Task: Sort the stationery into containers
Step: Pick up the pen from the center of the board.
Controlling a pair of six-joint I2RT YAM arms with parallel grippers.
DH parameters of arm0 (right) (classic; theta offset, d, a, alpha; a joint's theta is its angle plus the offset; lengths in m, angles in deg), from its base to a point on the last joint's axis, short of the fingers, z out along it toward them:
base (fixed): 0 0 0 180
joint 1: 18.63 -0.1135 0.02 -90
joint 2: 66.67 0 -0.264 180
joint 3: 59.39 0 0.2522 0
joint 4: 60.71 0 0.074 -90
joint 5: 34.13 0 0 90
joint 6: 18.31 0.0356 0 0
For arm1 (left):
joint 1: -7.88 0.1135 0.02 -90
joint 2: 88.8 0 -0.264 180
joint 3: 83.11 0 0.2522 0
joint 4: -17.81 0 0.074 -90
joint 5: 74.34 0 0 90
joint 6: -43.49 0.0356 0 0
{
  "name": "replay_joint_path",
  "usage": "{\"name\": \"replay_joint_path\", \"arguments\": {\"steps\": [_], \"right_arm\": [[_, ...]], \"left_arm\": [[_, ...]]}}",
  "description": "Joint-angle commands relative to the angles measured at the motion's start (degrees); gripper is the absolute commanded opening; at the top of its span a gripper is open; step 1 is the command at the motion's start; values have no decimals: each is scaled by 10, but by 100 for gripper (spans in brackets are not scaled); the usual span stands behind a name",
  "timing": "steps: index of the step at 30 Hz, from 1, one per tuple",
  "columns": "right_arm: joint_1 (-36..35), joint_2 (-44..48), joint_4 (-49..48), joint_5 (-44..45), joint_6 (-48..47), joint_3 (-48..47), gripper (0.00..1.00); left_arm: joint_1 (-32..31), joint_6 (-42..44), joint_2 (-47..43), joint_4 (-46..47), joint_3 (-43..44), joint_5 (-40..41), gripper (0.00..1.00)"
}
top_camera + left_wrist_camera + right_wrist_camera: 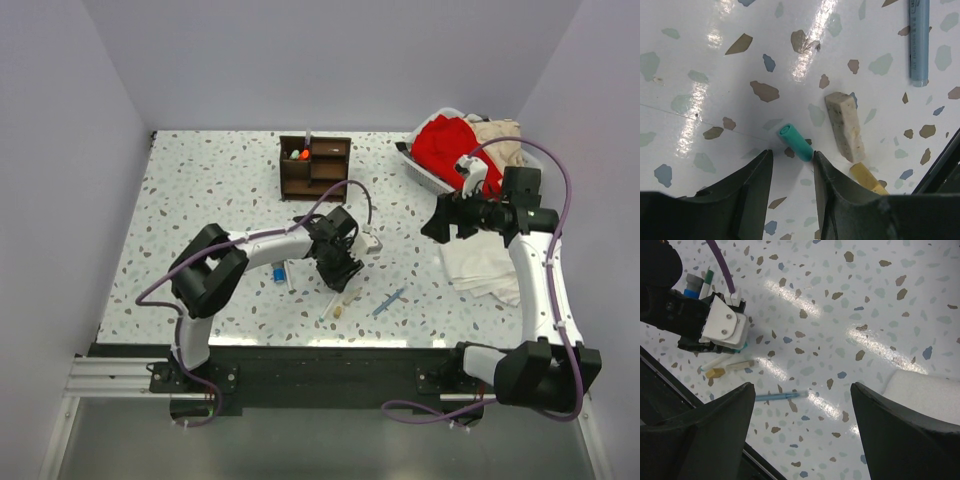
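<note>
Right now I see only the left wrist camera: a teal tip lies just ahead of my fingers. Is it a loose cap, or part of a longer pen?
Observer: In the right wrist camera a white marker body sticks out on the other side of the left gripper, so the teal tip seems to be part of it.
Operator: Good. Where is the organiser?
Observer: The wooden organiser stands farther out, beyond the left gripper and slightly to its left.
Operator: Is the right arm in my way?
Observer: Probably not. The right gripper hangs open and empty off to the right, beside the white cloth.
</note>
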Motion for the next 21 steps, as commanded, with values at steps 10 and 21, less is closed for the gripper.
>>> {"name": "replay_joint_path", "arguments": {"steps": [10,21], "right_arm": [[-3,-7,-27,-18,7,4,82],[-3,13,4,-7,-34,11,82]], "left_arm": [[-12,2,50,-58,-22,56,48],[-27,-22,74,-48,-37,62,38]]}}
